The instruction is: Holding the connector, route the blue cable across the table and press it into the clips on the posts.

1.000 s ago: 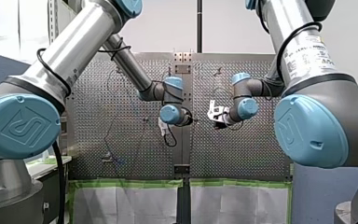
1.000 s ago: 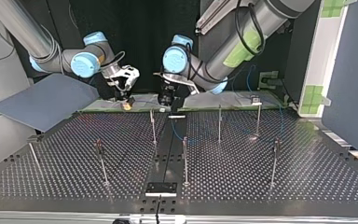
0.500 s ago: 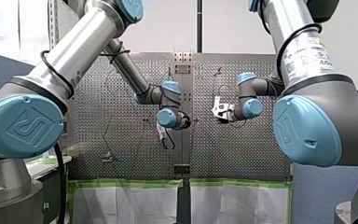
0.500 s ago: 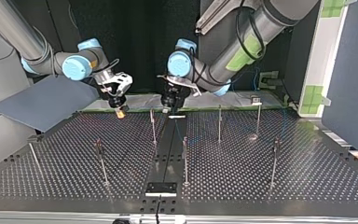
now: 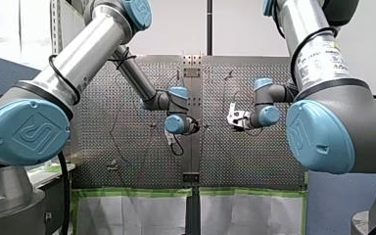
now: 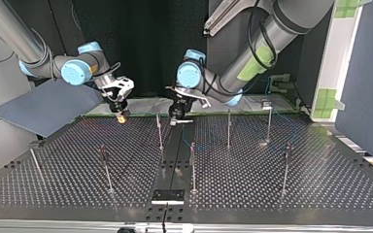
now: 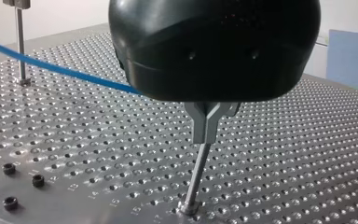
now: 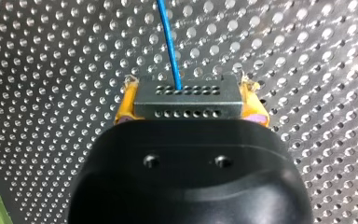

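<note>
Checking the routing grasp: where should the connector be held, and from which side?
By its two short ends, approaching from behind, opposite the cable. The connector is a flat bar, and the cable leaves its front face; the yellow pads of my right tool clamp those ends.

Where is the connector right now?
The connector sits between my right gripper's yellow pads, at the top view's left, above the table's far edge.

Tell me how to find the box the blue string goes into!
Look at the holey metal table. Above it, my right claw pinches a small grey connector between yellow pads. Only it has rows of tiny holes and the blue cable coming out.
</note>
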